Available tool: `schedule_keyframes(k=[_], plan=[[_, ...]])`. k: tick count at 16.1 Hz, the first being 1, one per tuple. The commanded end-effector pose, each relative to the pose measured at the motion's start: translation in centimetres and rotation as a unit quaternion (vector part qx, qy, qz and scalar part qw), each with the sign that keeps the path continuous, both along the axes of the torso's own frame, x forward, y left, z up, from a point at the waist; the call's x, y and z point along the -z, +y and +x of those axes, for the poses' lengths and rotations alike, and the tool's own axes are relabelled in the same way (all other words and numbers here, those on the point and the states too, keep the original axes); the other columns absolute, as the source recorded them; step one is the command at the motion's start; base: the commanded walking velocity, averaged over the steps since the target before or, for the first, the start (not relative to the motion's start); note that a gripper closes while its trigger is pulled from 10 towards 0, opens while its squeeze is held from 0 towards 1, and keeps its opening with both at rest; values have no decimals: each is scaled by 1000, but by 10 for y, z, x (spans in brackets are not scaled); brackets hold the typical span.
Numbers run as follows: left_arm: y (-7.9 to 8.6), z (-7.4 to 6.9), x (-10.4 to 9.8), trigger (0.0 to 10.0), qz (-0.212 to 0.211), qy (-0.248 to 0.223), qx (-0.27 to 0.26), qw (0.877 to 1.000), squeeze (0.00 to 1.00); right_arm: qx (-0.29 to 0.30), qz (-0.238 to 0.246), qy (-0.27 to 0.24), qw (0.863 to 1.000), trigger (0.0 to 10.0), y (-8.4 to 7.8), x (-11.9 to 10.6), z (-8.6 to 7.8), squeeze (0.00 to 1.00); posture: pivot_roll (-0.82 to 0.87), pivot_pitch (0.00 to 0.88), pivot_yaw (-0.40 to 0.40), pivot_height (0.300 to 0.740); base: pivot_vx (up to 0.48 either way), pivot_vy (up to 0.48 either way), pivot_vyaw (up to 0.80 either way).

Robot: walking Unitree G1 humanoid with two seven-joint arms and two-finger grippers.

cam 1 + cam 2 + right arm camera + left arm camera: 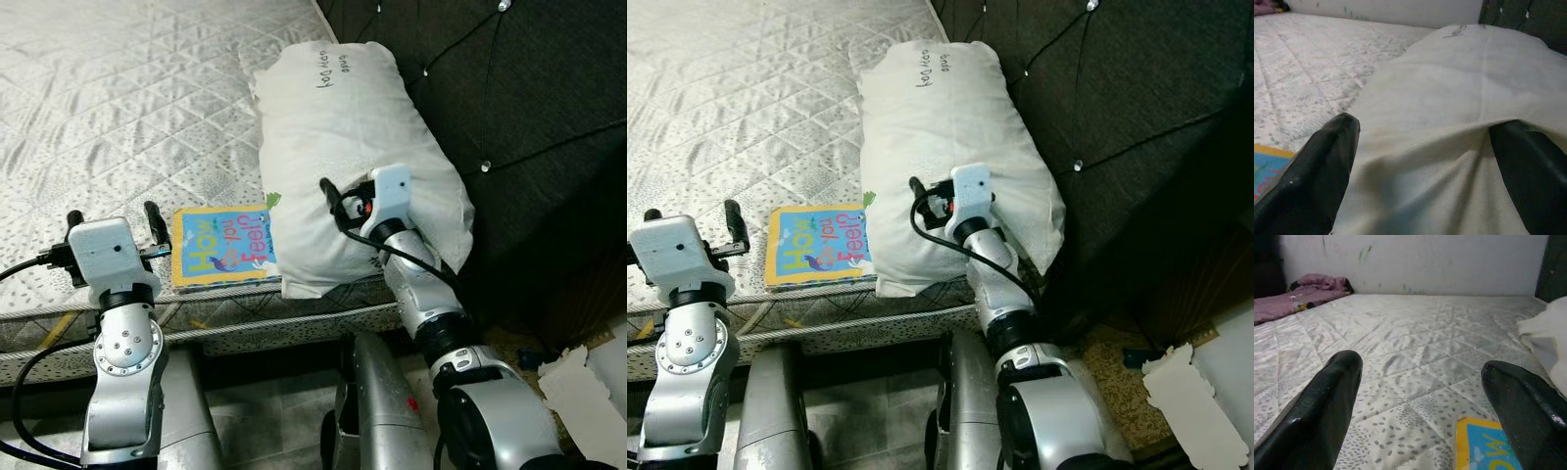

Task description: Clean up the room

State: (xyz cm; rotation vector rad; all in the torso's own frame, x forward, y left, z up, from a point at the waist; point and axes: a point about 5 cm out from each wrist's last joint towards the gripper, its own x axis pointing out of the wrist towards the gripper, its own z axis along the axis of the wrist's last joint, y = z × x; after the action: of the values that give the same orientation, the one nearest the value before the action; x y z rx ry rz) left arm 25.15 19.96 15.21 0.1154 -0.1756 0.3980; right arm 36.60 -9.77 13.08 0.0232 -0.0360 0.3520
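Two claws work at the mattress (118, 98) edge: the right claw (1425, 161), spread wide, presses into the white pillow (343, 147) beside the headboard (529, 117); the left claw (1420, 406), also wide and empty, hovers beside the picture book (223, 247) touching the pillow's near corner. Soft, light and yielding, the pillow is probably best pinched by a bunched fold.

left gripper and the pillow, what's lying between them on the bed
A children's book lies flat near the mattress edge, between the open left gripper and the white pillow. The left eye view shows the pillow's corner overlapping the book's right edge.

Head eyes look down on the mattress (118, 98); wrist cameras skim it.
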Motion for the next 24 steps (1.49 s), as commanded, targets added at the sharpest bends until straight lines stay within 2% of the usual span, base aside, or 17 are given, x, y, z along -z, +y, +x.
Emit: schedule_keyframes(k=[1, 3, 5, 6, 9, 10, 11, 12, 13, 16, 17, 18, 20, 21, 24], plan=[[1, 2, -4, 10000, -1, -10, -1, 1000, 0, 3, 18, 10, 1000, 10000, -15, -1, 1, 0, 87, 0, -90, 504, 0, 0, 0], [1, 2, -5, 10000, -5, -14, 4, 1000, 0, 1, 17, 10, 1000, 10000, -27, 4, -5, 0, 77, 0, -84, 504, 0, 0, 0], [-1, 0, -11, 10000, -4, -21, 9, 1000, 0, 13, -18, 17, 1000, 10000, -47, 14, -19, 0, 66, 0, -82, 504, 0, 0, 0], [-2, -2, -13, 10000, 1, -24, 17, 1000, 0, 13, -19, 18, 1000, 10000, -50, 16, -22, 0, 65, 0, -80, 504, 0, 0, 0], [4, -4, -11, 10000, 5, -22, 20, 1000, 0, -41, -13, 33, 999, 10000, -53, 21, -40, 0, 64, 0, -75, 504, 0, 0, 0], [7, -7, -6, 10000, -8, -18, 4, 1000, 0, -30, -24, 30, 999, 10000, -61, 23, -46, 0, 42, 0, -53, 504, 0, 0, 0], [7, -7, -7, 10000, -10, -19, 3, 1000, 0, -26, -26, 29, 999, 10000, -63, 22, -47, 0, 42, 0, -53, 504, 0, 0, 0], [5, -5, -12, 10000, -11, -25, 11, 1000, 0, 0, -22, 6, 1000, 10000, -68, 8, -47, 0, 23, 0, -29, 504, 0, 0, 0], [5, -5, -12, 10000, -9, -26, 16, 999, 0, 8, -16, -5, 1000, 10000, -66, 1, -46, 0, 18, 0, -16, 504, 0, 0, 0], [1, -8, -16, 10000, 0, -37, 34, 999, 0, 12, 34, -38, 999, 10000, -41, -26, -43, 0, 18, 0, 8, 504, 0, 0, 0], [1, -8, -17, 10000, 1, -39, 37, 999, 0, 11, 37, -39, 998, 10000, -37, -27, -43, 0, 18, 0, 8, 504, 0, 0, 0], [0, -13, -16, 10000, 2, -36, 36, 999, 0, -22, 67, -49, 996, 10000, -18, -31, -48, 0, 32, 0, 2, 508, 0, 0, 0], [0, -13, -15, 10000, -3, -40, 38, 998, 0, -29, 85, -36, 995, 10000, -9, -29, -50, 0, 39, 0, -3, 527, 0, 0, 0], [-3, -12, -16, 10000, -11, -43, 47, 998, 0, -45, 96, -38, 994, 10000, 0, -34, -49, 0, 42, 0, -7, 542, 0, 0, 0], [-6, -12, -12, 10000, -24, -30, 56, 998, 0, -50, 100, -40, 993, 10000, 4, -40, -47, 0, 33, 0, -1, 576, 0, 0, 0]])
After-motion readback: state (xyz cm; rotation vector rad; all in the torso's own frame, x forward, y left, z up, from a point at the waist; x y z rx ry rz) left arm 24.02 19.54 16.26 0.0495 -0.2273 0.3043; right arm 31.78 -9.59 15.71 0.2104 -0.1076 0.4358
